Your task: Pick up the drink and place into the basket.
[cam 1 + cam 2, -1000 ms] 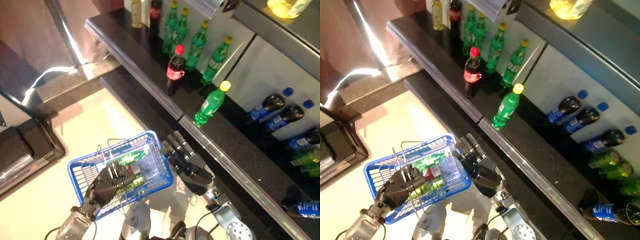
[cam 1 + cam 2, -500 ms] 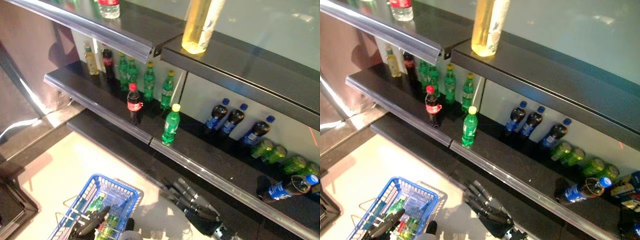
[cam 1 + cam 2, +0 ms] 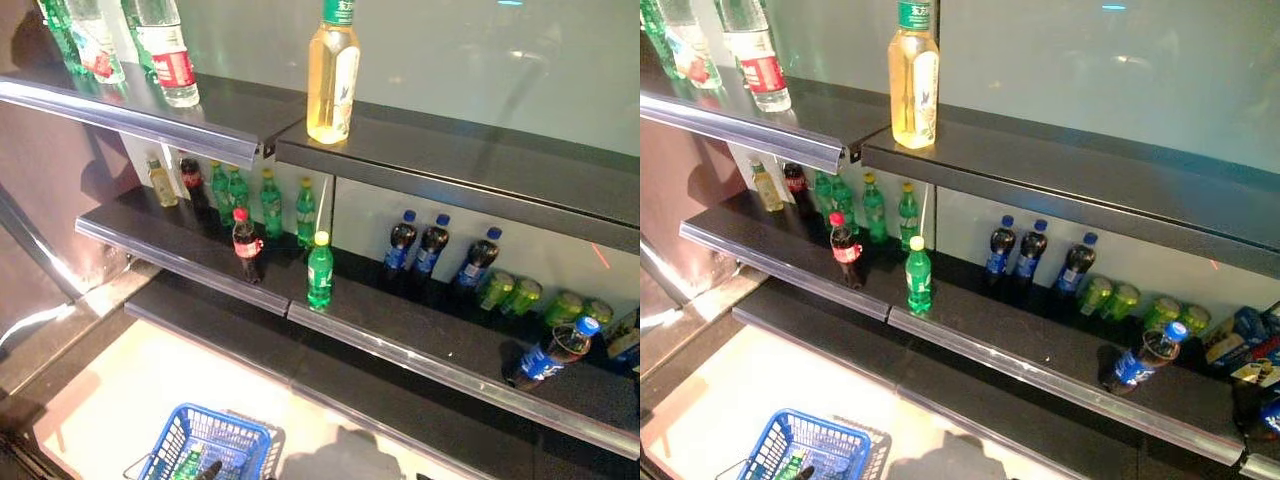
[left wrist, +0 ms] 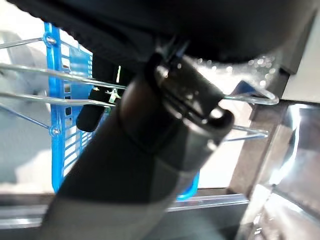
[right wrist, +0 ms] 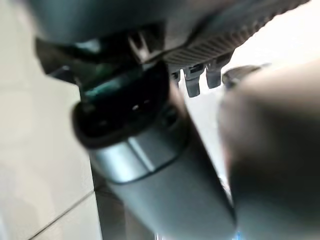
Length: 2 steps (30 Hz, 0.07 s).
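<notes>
Left hand (image 4: 165, 130): the thumb lies across the wire handles (image 4: 60, 75) of the blue basket (image 3: 215, 420). One dark fingertip shows on the other side of the wires, so we read the hand as gripping the handles. In the eye views only that fingertip shows, at the near edge, inside the basket.

Right hand (image 5: 150, 165): only its own wrist view shows it, as a thumb and dark bulk very close up. Its fingers stand open, but we cannot tell how far.

The basket is at the near left, over the pale floor (image 3: 130, 400). A green bottle in the basket (image 3: 188, 466) lies among its contents, partly cut off by the view's edge.

On the middle shelf (image 3: 420, 330), a green drink bottle (image 3: 320, 270) with a yellow cap stands upright just behind the front rail. It is well apart from both hands. Just left of it stands a cola bottle (image 3: 245, 245) with a red cap. Further green bottles stand in a row behind the two.

Right of these, three dark bottles with blue caps (image 3: 432, 245) stand at the back wall. Farther right, a blue-labelled bottle (image 3: 552, 350) stands upright.

On the upper shelf (image 3: 450, 160) stands a yellow bottle (image 3: 333, 75), with clear bottles to its left.
</notes>
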{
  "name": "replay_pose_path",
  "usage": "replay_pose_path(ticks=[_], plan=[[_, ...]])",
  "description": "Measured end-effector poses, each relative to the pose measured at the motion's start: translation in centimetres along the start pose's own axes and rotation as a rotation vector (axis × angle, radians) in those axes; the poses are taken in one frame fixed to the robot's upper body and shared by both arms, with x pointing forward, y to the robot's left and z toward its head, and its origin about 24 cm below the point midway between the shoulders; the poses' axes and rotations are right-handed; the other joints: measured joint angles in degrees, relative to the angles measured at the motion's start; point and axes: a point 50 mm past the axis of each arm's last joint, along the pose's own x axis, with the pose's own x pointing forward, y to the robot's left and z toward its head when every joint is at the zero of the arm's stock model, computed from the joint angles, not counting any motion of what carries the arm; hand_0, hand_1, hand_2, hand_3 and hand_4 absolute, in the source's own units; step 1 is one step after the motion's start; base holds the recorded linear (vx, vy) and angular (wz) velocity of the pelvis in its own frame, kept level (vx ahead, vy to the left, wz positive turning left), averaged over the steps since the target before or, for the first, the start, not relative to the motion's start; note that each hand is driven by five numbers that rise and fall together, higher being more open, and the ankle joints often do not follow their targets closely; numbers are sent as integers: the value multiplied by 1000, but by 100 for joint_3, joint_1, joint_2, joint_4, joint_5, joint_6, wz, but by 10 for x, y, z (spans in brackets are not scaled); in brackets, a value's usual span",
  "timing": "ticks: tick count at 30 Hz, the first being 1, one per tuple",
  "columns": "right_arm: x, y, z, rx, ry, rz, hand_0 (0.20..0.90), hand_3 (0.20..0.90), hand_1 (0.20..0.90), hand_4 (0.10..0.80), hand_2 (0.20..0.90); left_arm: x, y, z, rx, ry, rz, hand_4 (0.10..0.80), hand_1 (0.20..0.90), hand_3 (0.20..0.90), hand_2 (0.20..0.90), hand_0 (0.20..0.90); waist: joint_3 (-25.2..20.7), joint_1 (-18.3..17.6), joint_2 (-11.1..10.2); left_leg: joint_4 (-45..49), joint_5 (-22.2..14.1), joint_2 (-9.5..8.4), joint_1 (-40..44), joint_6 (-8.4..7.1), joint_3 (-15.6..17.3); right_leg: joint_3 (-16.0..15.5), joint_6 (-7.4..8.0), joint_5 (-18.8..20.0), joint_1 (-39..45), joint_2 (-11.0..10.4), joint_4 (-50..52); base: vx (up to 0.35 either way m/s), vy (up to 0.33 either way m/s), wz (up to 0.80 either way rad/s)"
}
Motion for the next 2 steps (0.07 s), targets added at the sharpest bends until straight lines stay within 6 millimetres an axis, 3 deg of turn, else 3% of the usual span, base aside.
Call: replay_pose_path(ticks=[2], plan=[[0,-1,0,-2,6,-24,900,900,900,800,900,-1,0,-5,1,16,4,100,300,200,300,300,-17,8,25,6,-11,2,0,7,56,81,0,2,-39,2,7,-9,16,-10]])
